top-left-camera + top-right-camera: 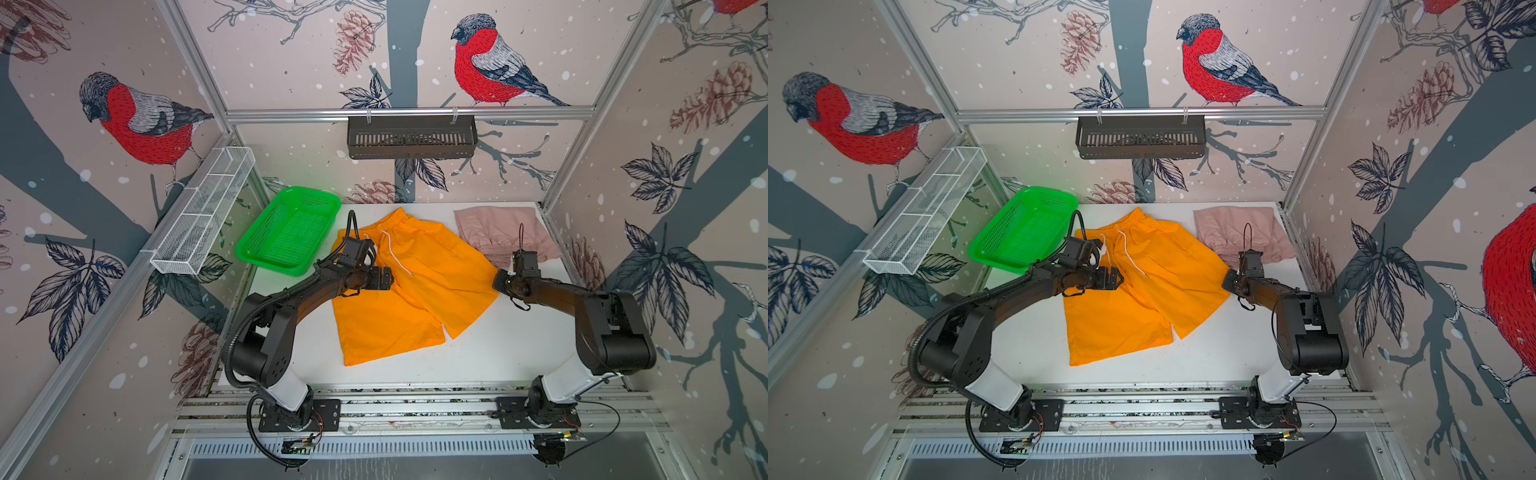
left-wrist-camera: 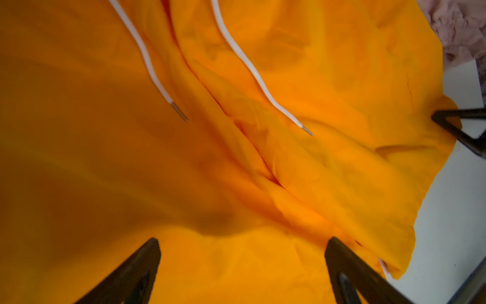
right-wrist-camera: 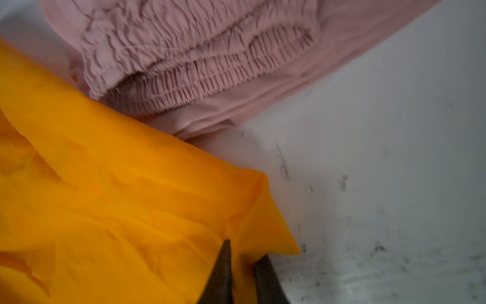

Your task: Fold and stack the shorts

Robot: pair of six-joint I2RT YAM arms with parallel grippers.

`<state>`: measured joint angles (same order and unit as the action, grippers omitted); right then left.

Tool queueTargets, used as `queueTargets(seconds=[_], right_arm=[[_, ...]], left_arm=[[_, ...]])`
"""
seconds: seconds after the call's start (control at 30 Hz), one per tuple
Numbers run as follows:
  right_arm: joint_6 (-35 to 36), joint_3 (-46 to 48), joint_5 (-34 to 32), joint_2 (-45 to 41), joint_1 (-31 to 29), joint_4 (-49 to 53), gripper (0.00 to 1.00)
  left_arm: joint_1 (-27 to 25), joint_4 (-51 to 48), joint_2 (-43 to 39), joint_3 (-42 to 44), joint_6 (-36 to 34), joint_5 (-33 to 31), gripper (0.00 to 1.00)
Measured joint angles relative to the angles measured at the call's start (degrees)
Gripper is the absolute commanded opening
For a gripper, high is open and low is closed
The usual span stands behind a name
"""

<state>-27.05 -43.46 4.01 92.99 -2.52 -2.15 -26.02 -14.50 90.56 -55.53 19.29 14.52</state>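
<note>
The orange shorts (image 1: 415,291) (image 1: 1142,295) lie spread flat mid-table, waistband toward the back, with a white drawstring (image 2: 247,65) on top. The pink shorts (image 1: 503,232) (image 1: 1237,228) (image 3: 210,65) sit folded at the back right, their gathered waistband showing. My left gripper (image 1: 384,277) (image 2: 242,243) hovers open just above the left half of the orange shorts, nothing between its fingers. My right gripper (image 1: 498,281) (image 3: 244,250) is shut on the right edge of the orange shorts, pinching a corner of the fabric. It also shows in the left wrist view as the right gripper (image 2: 457,126).
A green mesh basket (image 1: 291,228) (image 1: 1025,228) stands at the back left, beside the orange shorts. A white wire rack (image 1: 203,212) hangs on the left wall and a black basket (image 1: 411,137) on the back rail. Bare white table (image 1: 519,345) lies in front.
</note>
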Motion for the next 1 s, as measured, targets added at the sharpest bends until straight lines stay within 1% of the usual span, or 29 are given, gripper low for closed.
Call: queueTargets(seconds=[0.17,0.27,0.4,0.53,0.6,0.77,0.93,0.97,1.0], right_arm=[[1.75,-4.09,-1.36,-2.03,-2.67,1.29,0.03],[2.62,-6.56,-2.69,-3.17,-4.22,2.29,0.03],[3.91,-10.23,-4.15,-2.89,-5.31,3.23,0.03],[5.84,-15.15,-4.94,-0.7,-5.46,3.87,0.03],[6.49,-17.57,-5.33,0.42,-5.42,4.07,0.03],[9.03,-23.23,-5.64,3.23,-4.96,4.7,0.03],[10.58,-28.06,-5.6,7.37,-2.75,4.68,0.03],[10.62,-29.11,-5.42,8.52,-1.95,4.74,0.04],[10.78,-30.08,-5.29,9.57,-1.31,4.83,0.1]], left_arm=[[-6.36,-0.26,-4.09,6.32,0.13,0.48,0.97],[-9.49,0.15,-4.28,9.55,0.39,1.33,0.97],[-14.67,0.92,-2.8,10.29,0.42,1.92,0.97],[-19.45,4.39,0.48,9.27,1.53,2.8,0.97],[-21.33,6.75,2.78,8.24,1.95,3.34,0.97],[-24.98,12.24,9.68,2.36,3.54,4.85,0.97],[-28.22,13.64,16.04,-5.75,5.81,6.14,0.97],[-28.7,13.88,17.29,-7.91,5.9,6.32,0.97],[-29.03,13.94,18.32,-9.92,5.99,6.29,0.97]])
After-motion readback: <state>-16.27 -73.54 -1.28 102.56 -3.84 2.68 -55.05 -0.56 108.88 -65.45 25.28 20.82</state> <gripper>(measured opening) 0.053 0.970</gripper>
